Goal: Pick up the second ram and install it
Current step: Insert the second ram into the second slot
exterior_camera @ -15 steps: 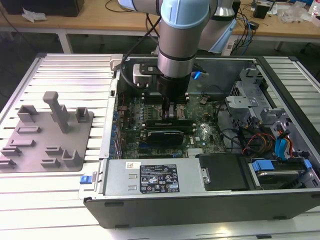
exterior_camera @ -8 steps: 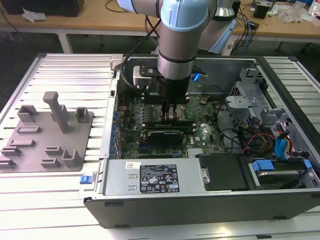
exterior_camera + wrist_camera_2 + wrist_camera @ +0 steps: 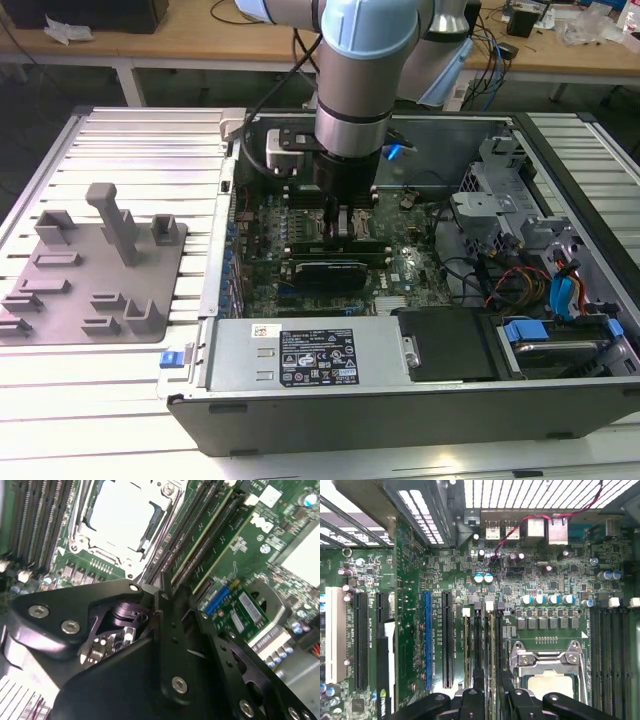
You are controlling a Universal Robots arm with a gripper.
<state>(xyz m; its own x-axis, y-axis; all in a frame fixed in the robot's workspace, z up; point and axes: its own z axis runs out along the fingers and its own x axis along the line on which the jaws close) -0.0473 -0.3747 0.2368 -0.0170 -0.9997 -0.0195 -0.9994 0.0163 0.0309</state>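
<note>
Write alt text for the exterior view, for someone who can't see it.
A robot arm reaches down into an open computer case, its hand low over the green motherboard at the memory slots. On the exterior view's left, a grey fixture tray with upright holders sits on a white slatted table.

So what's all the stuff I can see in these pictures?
Computer case: one, dark grey, lying open on the white slatted table.
Motherboard: one, green, inside the case.
Processor socket: one, silver, on the motherboard.
Memory slots: several, black, on both sides of the socket.
Ram: two visible sticks, green edges, standing in slots below the gripper.
Holder tray: one, grey, at the exterior view's left.
Power supply: one, silver, near case front.
Gripper: one, black, low over the ram.
</note>
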